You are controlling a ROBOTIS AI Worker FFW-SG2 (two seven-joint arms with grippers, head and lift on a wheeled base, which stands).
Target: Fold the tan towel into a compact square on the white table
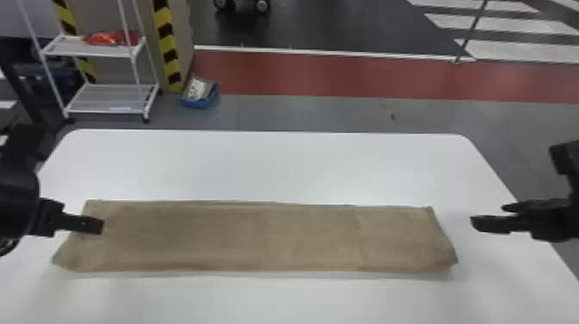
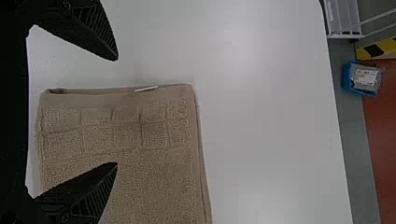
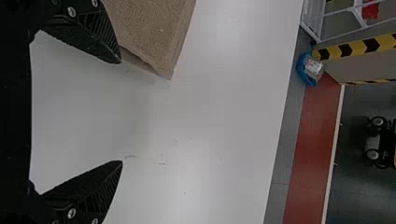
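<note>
— "How are the edges looking from where you're sitting?"

— "I'm seeing the white table (image 1: 275, 163) running out to rounded far corners, with grey floor (image 1: 301, 114) lying past its far edge. A broad band of bare tabletop is stretching between that edge and the towel (image 1: 258, 237), and more white is showing on the towel's near side."

— "And your grippers?"

— "My left gripper (image 1: 97, 225) is hanging over the towel's left end, 1 finger crossing the cloth and 1 lying off its end in the left wrist view. My right gripper (image 1: 478, 224) is hovering just off the right end, its body crossing the table's right edge in the head view. Both are sitting released, each one's 2 fingers standing wide apart."

— "How is the towel itself looking?"

— "It's lying flat, folded into a long tan strip running left to right, so it isn't forming a square. Stacked layers are showing along the far edge, raised squares are patterning the left end, and a small white tag (image 2: 146, 88) is poking out at that end. The right end is slanting outward to its near corner."
</note>
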